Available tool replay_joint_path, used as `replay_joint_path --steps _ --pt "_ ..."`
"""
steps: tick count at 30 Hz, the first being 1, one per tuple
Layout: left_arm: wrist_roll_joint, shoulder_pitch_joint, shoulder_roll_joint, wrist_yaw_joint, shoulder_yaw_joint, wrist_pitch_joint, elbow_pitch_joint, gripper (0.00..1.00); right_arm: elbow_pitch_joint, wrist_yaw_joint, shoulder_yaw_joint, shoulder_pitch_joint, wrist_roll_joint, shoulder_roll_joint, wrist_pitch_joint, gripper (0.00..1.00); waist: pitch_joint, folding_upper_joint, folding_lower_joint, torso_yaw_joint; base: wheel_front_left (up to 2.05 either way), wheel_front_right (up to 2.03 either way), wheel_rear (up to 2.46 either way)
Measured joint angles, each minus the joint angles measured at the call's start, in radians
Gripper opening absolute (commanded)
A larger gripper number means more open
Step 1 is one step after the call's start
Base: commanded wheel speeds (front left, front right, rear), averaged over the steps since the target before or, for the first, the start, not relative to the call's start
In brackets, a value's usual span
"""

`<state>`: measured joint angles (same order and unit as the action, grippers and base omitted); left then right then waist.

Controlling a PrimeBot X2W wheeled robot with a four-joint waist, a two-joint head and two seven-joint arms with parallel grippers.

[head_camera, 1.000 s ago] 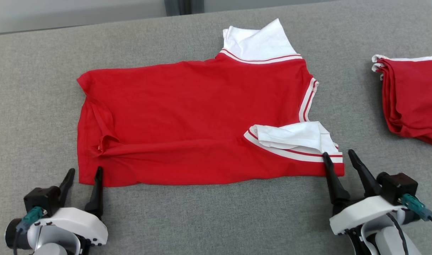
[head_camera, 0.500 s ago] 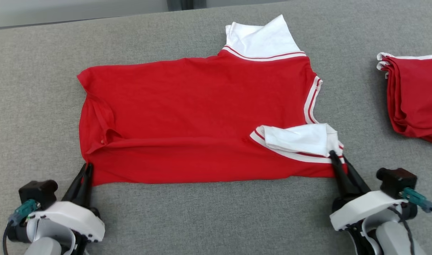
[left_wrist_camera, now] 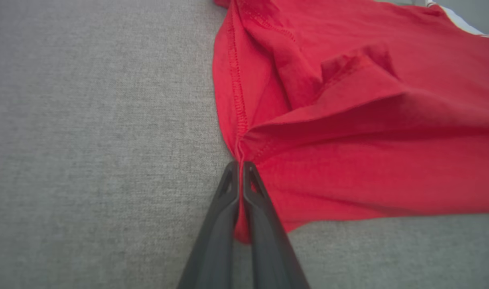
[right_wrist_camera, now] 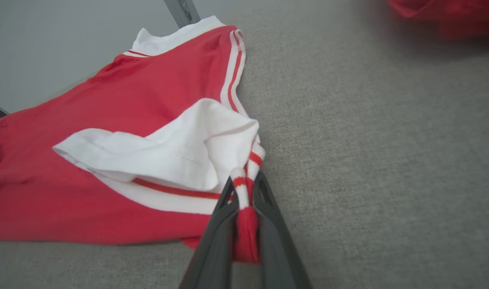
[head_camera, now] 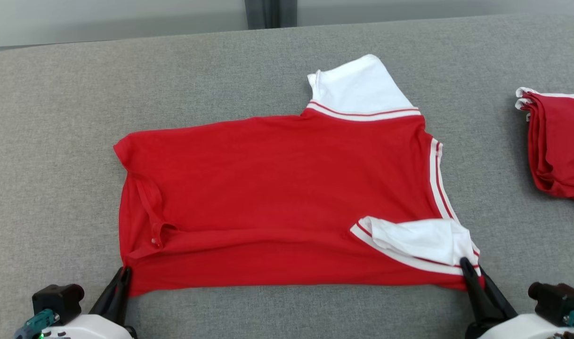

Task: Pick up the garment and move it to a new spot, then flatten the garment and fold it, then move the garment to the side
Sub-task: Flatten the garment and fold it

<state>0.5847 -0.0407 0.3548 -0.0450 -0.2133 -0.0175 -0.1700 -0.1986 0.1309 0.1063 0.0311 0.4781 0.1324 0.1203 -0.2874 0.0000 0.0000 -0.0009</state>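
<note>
1. My left gripper [head_camera: 125, 272] is clenched on the near left corner of the red shirt [head_camera: 277, 197]. In the left wrist view the stitched hem runs straight into my two dark fingers, with a sliver of red cloth pinched between them.
2. My right gripper [head_camera: 468, 268] is clamped on the shirt's near right corner. In the right wrist view the striped red-and-white cuff [right_wrist_camera: 244, 180] is bunched between the fingers.
3. The shirt lies spread sideways on the grey cloth-covered table [head_camera: 56, 117], hem toward my left and shoulders toward my right. Its near edge runs between my two grippers. I cannot tell whether the gripped corners are off the surface.
4. The near white sleeve [head_camera: 418, 238] is folded over onto the red body, just beside my right fingers. The far white sleeve [head_camera: 359, 84] sticks out toward the table's far edge.
5. Just beyond my left fingers a raised fold [left_wrist_camera: 348, 100] of red cloth crosses the shirt.
6. A stack of folded red garments [head_camera: 557, 146] sits well apart on my right, with bare grey surface between it and the shirt.
7. Past the far edge stand a pale wall [head_camera: 103, 19] and a dark post [head_camera: 270, 7].
</note>
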Motion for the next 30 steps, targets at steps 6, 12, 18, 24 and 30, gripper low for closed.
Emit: replay_joint_path --steps 6,12,18,24,30 --pt "0.011 -0.037 0.003 -0.018 0.002 0.025 0.038 0.0 0.067 0.0 -0.033 0.073 -0.022 -0.04 -0.05 0.04 0.003 0.0 0.0 0.007 0.0 0.0 0.0" --pt "0.001 -0.028 -0.01 -0.056 0.029 -0.039 0.066 1.0 0.119 0.0 -0.078 0.077 -0.049 -0.058 -0.04 1.0 0.01 0.0 0.0 0.008 0.0 0.0 0.0" --pt "-0.045 0.008 -0.019 -0.111 0.065 -0.138 0.17 1.0 0.255 0.0 -0.181 0.033 -0.196 -0.056 0.048 1.0 0.038 0.0 0.0 -0.003 0.0 0.0 0.0" --pt "-0.122 0.054 -0.016 -0.166 0.061 -0.169 0.277 1.0 0.358 0.0 -0.177 -0.019 -0.289 -0.065 0.059 1.0 0.064 0.0 0.0 -0.012 0.0 0.0 0.0" --pt "-0.197 0.065 0.003 -0.205 0.024 -0.149 0.322 1.0 0.386 0.0 -0.123 -0.03 -0.322 -0.072 0.032 1.0 0.091 0.0 0.0 -0.011 0.0 0.0 0.0"
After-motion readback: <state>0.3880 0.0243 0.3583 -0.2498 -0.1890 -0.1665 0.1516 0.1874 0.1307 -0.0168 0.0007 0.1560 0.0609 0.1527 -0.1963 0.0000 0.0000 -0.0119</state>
